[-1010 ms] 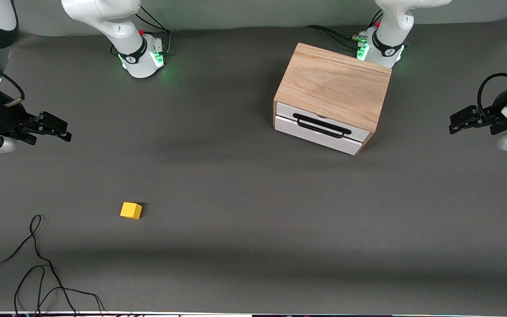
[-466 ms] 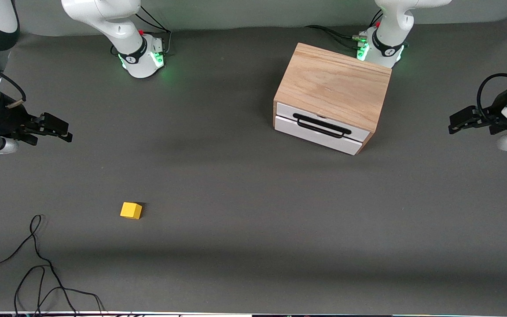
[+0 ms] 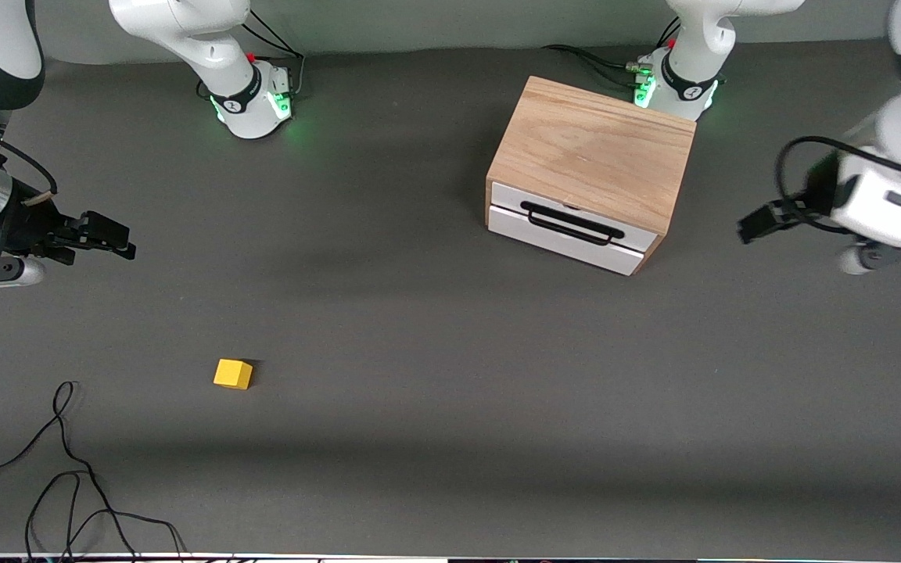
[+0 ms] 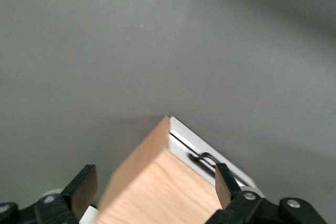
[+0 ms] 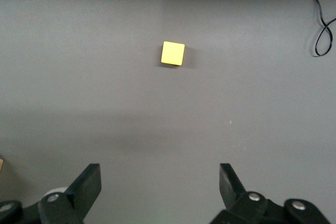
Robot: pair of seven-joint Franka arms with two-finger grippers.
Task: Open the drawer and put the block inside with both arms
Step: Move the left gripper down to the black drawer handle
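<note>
The light-oak cabinet (image 3: 593, 152) stands on the grey table in front of the left arm's base. Its drawer (image 3: 564, 234) is shut, showing a white front and a black wire handle (image 3: 572, 223). The yellow block (image 3: 233, 374) lies on the table toward the right arm's end, nearer the front camera. My left gripper (image 3: 755, 225) is open and empty over bare table beside the cabinet; the left wrist view shows the cabinet (image 4: 157, 192) and handle (image 4: 203, 159) between its fingers. My right gripper (image 3: 110, 234) is open and empty over the right arm's end, with the block (image 5: 172, 53) ahead of it.
A loose black cable (image 3: 67, 469) lies near the table's front edge at the right arm's end; it also shows in the right wrist view (image 5: 323, 30). The arm bases (image 3: 251, 102) (image 3: 677, 82) stand along the table's back edge.
The left arm has swung in toward the cabinet, its gripper now closer to it. The right gripper has hardly moved. Block and drawer have not moved.
</note>
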